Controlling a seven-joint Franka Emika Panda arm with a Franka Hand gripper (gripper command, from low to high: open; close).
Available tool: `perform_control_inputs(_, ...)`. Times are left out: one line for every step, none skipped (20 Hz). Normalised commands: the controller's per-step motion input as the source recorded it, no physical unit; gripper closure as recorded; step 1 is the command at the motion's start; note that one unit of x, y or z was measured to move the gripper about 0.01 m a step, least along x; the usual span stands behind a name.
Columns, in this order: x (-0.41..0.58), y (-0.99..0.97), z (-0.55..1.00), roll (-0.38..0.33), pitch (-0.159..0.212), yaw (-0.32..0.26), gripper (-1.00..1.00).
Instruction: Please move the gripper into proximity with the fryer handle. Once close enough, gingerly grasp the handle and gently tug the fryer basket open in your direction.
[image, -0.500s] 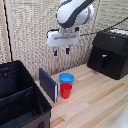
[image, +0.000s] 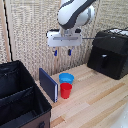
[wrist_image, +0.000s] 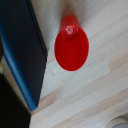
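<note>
Wooden planks form the table (image: 95, 100) where a white robot arm (image: 75, 14) hangs over the middle of the scene. On the exterior view's left, a large black fabric bin (image: 20, 100) with compartments fills the near corner. At the far right sits the matte-black air fryer (image: 111, 50), its fryer basket (image: 106, 62) shut flush with the body, and the stubby fryer handle (image: 104, 61) upright on the front face. The gripper (image: 62, 51) hovers well apart from that handle, to its left and above the table, its two dark fingers (image: 55, 52) spread with a clear gap, holding nothing. A dark blue flat panel (image: 48, 84) stands on edge beside the bin. Just right of it rest a blue bowl (image: 66, 77) and, nearer, a red cup (image: 66, 90).
</note>
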Motion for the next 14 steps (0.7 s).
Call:
perform_control_inputs(0.014,-0.01,0.00,-0.044,0.000,-0.375,-1.00)
perform_control_inputs(0.014,0.00,0.00,-0.071,0.000,-0.375,-1.00)
perform_control_inputs(0.026,0.00,0.00,-0.103,0.000,-0.375,-1.00)
perform_control_inputs(0.040,0.00,0.00,-0.139,0.000,-0.354,-1.00)
perform_control_inputs(0.063,0.00,0.00,-0.183,0.000,-0.323,-1.00)
perform_control_inputs(0.071,0.00,0.03,-0.222,-0.005,-0.292,-1.00)
perform_control_inputs(0.054,0.00,0.02,-0.249,-0.006,-0.268,-1.00)
perform_control_inputs(0.049,0.00,0.04,-0.291,-0.010,-0.234,-1.00)
perform_control_inputs(0.040,0.00,0.06,-0.325,-0.016,-0.199,-1.00)
perform_control_inputs(0.040,0.00,0.07,-0.357,-0.019,-0.170,-1.00)
perform_control_inputs(0.023,0.00,0.05,-0.375,-0.016,-0.149,-1.00)
perform_control_inputs(0.000,0.00,0.00,-0.375,-0.019,-0.136,-1.00)
perform_control_inputs(0.000,0.00,0.00,-0.375,-0.016,-0.129,-1.00)
perform_control_inputs(0.000,0.00,0.00,-0.375,-0.020,-0.116,-1.00)
